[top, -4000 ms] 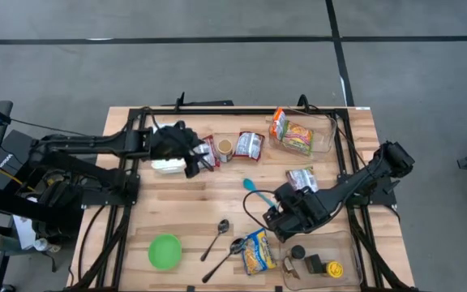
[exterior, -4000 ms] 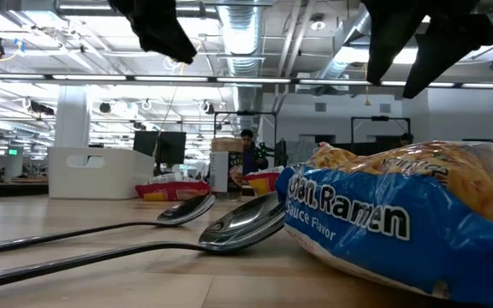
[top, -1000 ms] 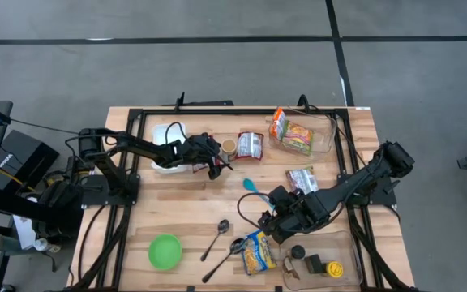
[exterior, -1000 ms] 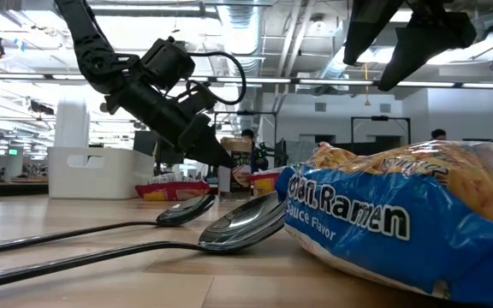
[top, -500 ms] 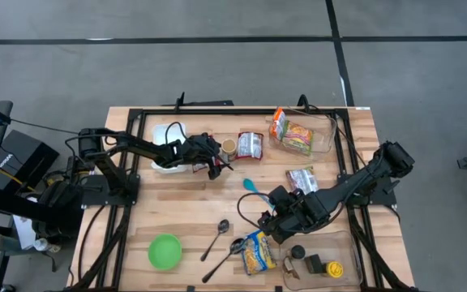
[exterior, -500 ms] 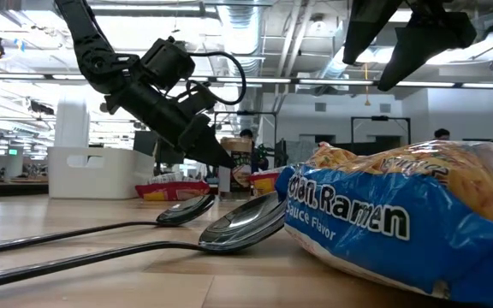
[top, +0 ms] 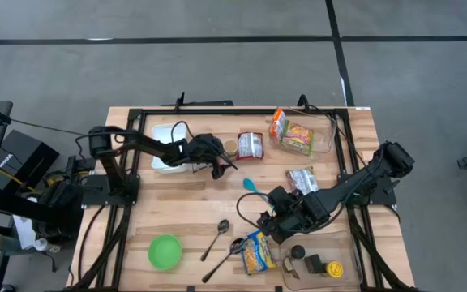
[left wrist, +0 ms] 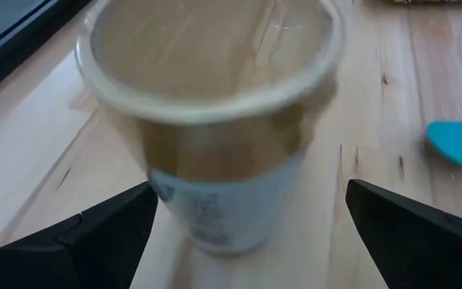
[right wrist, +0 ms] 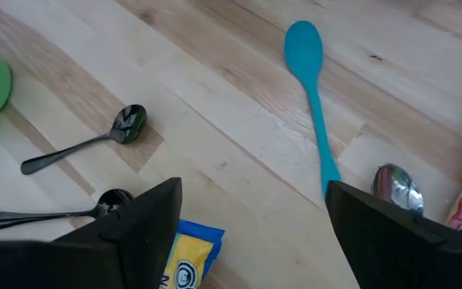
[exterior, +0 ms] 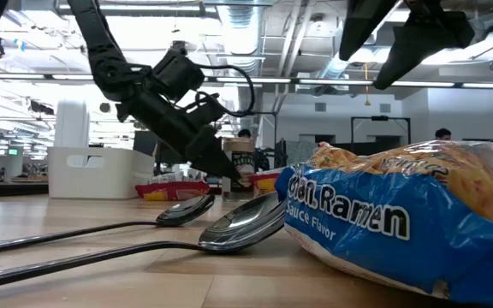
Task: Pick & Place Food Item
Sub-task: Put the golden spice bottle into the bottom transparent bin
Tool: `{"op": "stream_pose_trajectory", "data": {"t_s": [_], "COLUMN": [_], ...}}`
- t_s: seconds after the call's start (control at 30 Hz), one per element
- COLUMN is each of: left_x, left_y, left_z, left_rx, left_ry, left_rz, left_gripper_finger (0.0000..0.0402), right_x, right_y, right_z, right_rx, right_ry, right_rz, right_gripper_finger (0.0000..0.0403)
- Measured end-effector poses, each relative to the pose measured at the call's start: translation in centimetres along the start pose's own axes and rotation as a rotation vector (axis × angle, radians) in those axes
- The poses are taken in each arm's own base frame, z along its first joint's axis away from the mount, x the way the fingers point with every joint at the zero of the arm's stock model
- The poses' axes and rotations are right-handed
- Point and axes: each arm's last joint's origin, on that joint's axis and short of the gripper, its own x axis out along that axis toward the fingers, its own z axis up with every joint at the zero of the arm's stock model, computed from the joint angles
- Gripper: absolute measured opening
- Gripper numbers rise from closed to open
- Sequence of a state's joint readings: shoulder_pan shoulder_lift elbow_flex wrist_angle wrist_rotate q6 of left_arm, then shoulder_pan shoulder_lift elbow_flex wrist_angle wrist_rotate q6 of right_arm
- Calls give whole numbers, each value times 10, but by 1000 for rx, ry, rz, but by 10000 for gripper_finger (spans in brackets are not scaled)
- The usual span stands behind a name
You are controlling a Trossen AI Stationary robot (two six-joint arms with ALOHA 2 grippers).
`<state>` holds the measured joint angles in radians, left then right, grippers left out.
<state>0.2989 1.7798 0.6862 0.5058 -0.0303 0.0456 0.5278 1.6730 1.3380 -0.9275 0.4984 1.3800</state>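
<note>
A small cup (top: 228, 147) with a clear lid, tan contents and a white label (left wrist: 215, 120) stands upright on the wooden table, just left of a red snack packet (top: 250, 145). My left gripper (top: 220, 159) (left wrist: 249, 193) reaches in low from the table's left. It is open, with a finger on each side of the cup's near face and a gap showing at both. My right gripper (top: 272, 221) (right wrist: 253, 189) hangs open above the table near a blue-and-yellow ramen pack (top: 258, 251), holding nothing.
A white box (top: 164, 138) sits behind my left arm. A clear tub with noodle packs (top: 302, 136), a loose packet (top: 302, 178), a blue spoon (right wrist: 311, 88), three metal spoons (top: 217, 237) and a green bowl (top: 164, 251) lie around. A clear bin with bottles (top: 323, 264) stands near right.
My left gripper has edged a little toward the table's right and down, closer to the cup, and has opened wider.
</note>
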Motion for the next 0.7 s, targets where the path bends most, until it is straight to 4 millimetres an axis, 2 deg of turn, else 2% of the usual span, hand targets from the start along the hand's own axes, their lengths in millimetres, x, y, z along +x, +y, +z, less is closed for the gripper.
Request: {"op": "stream_pose_trajectory", "data": {"t_s": [0.23,0.53,0.7], "left_x": [11,12,14], "left_y": [0,2,5], "left_z": [1,8,2], "left_rx": [1,-2,-8], "left_ry": [11,-59,-25], "left_rz": [0,11,17], "left_gripper_finger": [400,393,379], "right_x": [0,0,0], "right_y": [1,1,1], "right_z": [0,0,0], "right_rx": [4,5,5], "right_ry": [-2,-2,-3], "right_rz": [8,8,8], "right_gripper_finger": [301,301,301]}}
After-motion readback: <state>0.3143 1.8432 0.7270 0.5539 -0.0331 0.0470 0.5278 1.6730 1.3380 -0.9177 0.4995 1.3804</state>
